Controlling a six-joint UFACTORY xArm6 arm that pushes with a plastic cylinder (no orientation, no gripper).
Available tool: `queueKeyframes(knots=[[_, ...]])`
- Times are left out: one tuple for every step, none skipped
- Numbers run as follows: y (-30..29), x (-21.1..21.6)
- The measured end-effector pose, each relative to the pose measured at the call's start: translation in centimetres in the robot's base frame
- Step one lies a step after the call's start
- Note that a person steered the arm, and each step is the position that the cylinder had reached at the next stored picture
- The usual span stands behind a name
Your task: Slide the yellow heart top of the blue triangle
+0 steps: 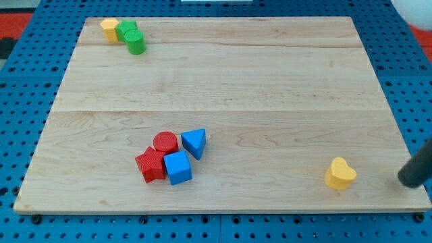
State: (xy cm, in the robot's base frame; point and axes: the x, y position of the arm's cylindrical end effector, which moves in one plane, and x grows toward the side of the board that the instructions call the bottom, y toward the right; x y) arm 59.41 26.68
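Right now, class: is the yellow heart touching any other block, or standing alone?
Alone. The yellow heart sits at the view's bottom right, apart from every block; my tip is just right of it, not touching.

Eight blocks in all on one wooden surface [270,81]. Two yellow: one yellow heart [340,173] and one yellow block [109,30] of unclear shape, perhaps a pentagon. Two green: one green cylinder [135,42] and one green block [125,30] of unclear shape. Two blue: one blue triangle [194,142] and one blue cube [178,167]. Two red: one red cylinder [165,142] and one red star [151,164]. Eight, then, once tallied by colour. One dark rod, with one tip [408,181].
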Motion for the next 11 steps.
queueKeyframes(knots=[[-5.5, 0.0], [-10.9, -1.5], [-10.7, -5.3], [-11.9, -8.7], [-14.0, -8.5], [-10.8, -5.9], [-16.1, -4.3], [-20.5, -7.1], [-24.5, -9.9], [-28.8, -12.5], [-33.0, -14.8]])
